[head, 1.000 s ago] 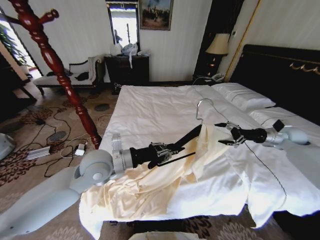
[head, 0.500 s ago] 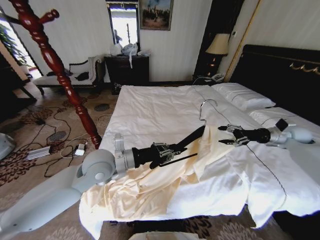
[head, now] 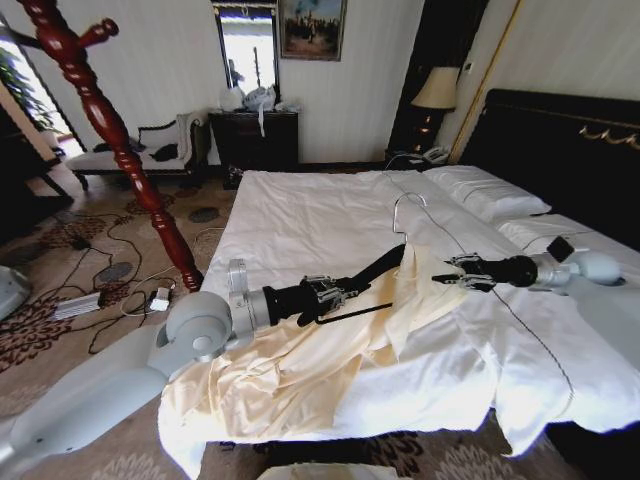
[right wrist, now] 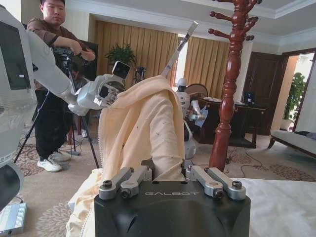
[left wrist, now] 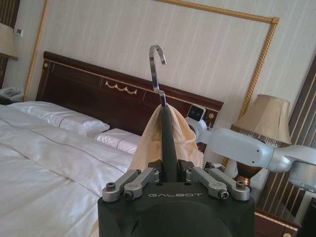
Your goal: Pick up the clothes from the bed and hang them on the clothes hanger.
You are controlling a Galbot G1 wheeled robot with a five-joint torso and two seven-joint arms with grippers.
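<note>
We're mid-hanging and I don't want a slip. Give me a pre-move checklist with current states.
1. Left gripper shut on the hanger: ok; the wrist view shows its fingers closed on the black bar.
2. Right gripper holding the garment: ok; its wrist view shows cloth pinched between the fingers.
3. Garment over one hanger shoulder: ok, fabric is draped up to the hook.
4. Garment over the other shoulder: cannot tell.
5. Garment off the bed: not ok; most of it lies on the sheet.
6. Hook free of cloth: ok.
</note>
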